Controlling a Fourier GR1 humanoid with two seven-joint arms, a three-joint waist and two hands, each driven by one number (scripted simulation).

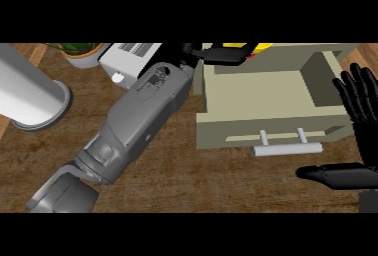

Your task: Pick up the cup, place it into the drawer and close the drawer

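Observation:
The yellow cup shows only as slivers at the far rim of the open beige drawer, mostly hidden by my left hand. That hand's black fingers curl round the cup; its grey forearm runs diagonally from the lower left. The drawer's inside is bare, and its white handle faces me. My right hand stands open at the right edge beside the drawer, fingers up, thumb pointing left below the drawer's front corner.
A tall white cylinder stands on the wooden counter at the left. A potted plant and a white appliance sit at the back left, close to my left forearm.

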